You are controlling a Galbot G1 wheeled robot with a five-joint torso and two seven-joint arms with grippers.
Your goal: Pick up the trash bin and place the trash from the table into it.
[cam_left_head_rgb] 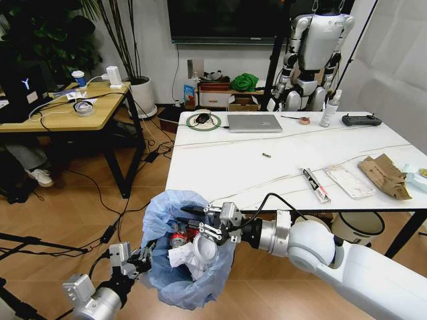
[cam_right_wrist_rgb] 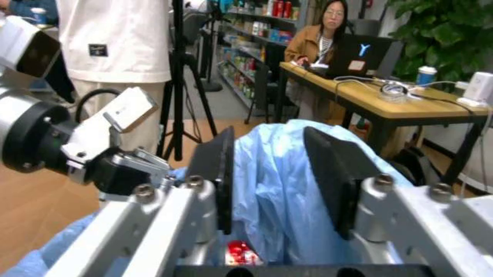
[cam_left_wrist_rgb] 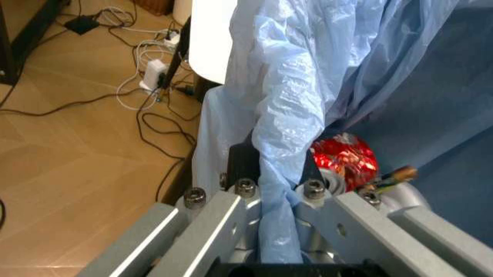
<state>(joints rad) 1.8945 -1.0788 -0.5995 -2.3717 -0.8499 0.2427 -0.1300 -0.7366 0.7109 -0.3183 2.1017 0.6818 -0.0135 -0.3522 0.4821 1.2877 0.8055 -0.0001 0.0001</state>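
The trash bin (cam_left_head_rgb: 175,280), lined with a crinkled light-blue bag, hangs just off the table's (cam_left_head_rgb: 220,167) front left corner. My left gripper (cam_left_head_rgb: 143,256) is shut on its bag-covered rim (cam_left_wrist_rgb: 277,173), the blue plastic pinched between the fingers. Inside lie a crushed red can (cam_left_head_rgb: 178,237) (cam_left_wrist_rgb: 344,158) (cam_right_wrist_rgb: 239,252) and crumpled white wrappers (cam_left_head_rgb: 193,257). My right gripper (cam_left_head_rgb: 200,222) hovers over the bin's mouth, open, with nothing between its black pads (cam_right_wrist_rgb: 219,167). On the table's right end lie torn brown cardboard (cam_left_head_rgb: 383,175), clear plastic packaging (cam_left_head_rgb: 350,181) and a narrow wrapper (cam_left_head_rgb: 315,185).
A silver laptop (cam_left_head_rgb: 253,123), black controller (cam_left_head_rgb: 361,120), spray bottle (cam_left_head_rgb: 330,109) and tape roll (cam_left_head_rgb: 304,121) sit along the table's far side. A white bin (cam_left_head_rgb: 357,227) stands under the table. A wooden desk (cam_left_head_rgb: 67,113) and floor cables (cam_left_head_rgb: 100,200) lie left.
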